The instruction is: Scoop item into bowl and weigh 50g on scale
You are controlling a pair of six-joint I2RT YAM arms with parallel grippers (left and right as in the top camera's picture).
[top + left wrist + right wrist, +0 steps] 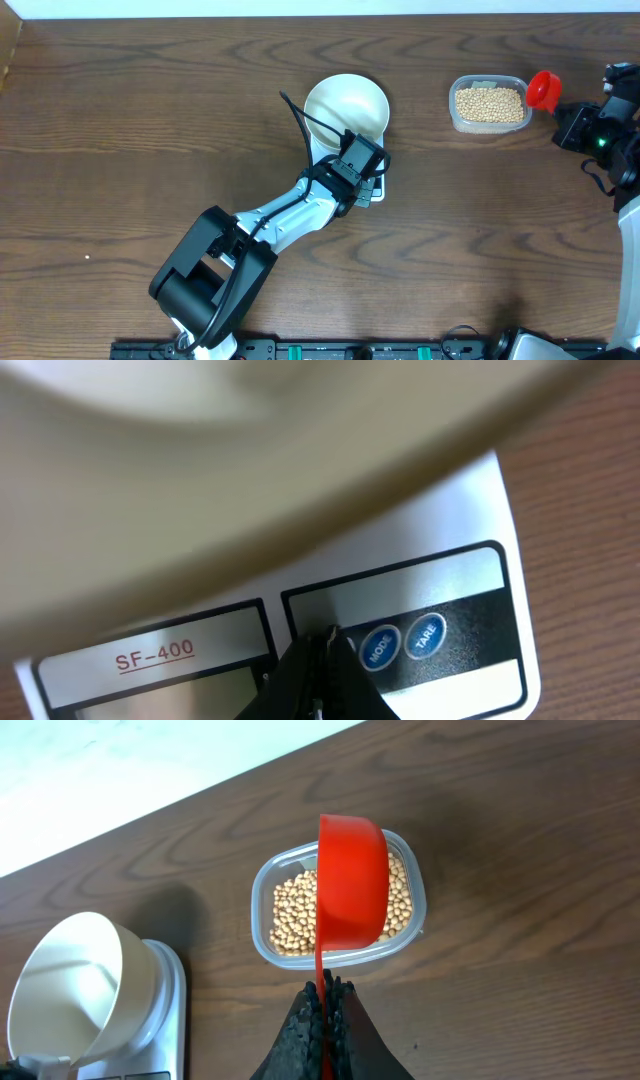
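The white bowl (347,108) stands on the white scale (372,192), whose panel with blue MODE and TARE buttons (400,642) fills the left wrist view under the bowl's underside (200,480). My left gripper (325,645) is shut and empty, its tip at the scale's panel just left of the MODE button. The beige beans (489,103) lie in a clear tub (340,905). My right gripper (328,992) is shut on the handle of a red scoop (352,880), held over the tub's right end (542,90). The bowl (75,980) and scale (168,1010) also show at the lower left of the right wrist view.
A pale surface borders the table's far edge (120,770). A dark rail with connectors runs along the table's near edge (330,350). My left arm (250,240) stretches diagonally from the front towards the scale.
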